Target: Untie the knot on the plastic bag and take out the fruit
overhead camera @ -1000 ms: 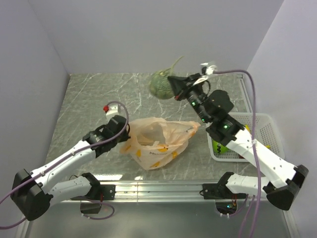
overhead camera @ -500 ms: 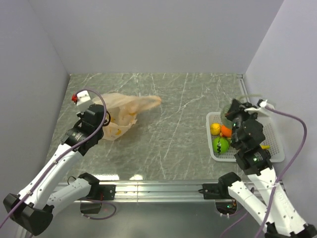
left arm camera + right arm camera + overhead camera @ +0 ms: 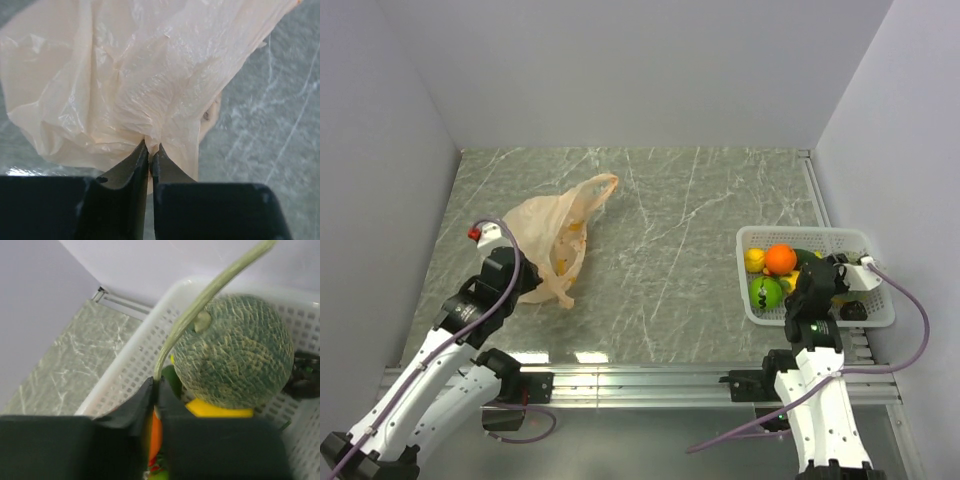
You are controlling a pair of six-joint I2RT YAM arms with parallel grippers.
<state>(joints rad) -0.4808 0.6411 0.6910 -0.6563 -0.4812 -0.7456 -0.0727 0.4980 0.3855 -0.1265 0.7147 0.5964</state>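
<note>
The plastic bag (image 3: 556, 232) lies crumpled and slack on the left of the table, one handle loop (image 3: 599, 185) pointing to the far side. My left gripper (image 3: 532, 283) (image 3: 150, 146) is shut on a fold of the bag (image 3: 150, 75) at its near edge. The knot is out of view. My right gripper (image 3: 812, 268) (image 3: 157, 382) is over the white basket (image 3: 800, 232), shut on the pale green stem (image 3: 200, 300) of the netted melon (image 3: 235, 357). Other fruit lies in the basket: an orange (image 3: 781, 258), a lemon (image 3: 755, 260) and a small watermelon (image 3: 766, 292).
The white mesh basket (image 3: 127, 375) stands at the right edge of the marble-patterned table (image 3: 680, 230), next to the right wall. Pale walls close in the left, far and right sides. A metal rail (image 3: 640, 378) runs along the near edge.
The right arm has swung the melon from the far middle into the basket and drawn back. The left arm dragged the bag from the centre to the left, then pulled toward the near edge.
</note>
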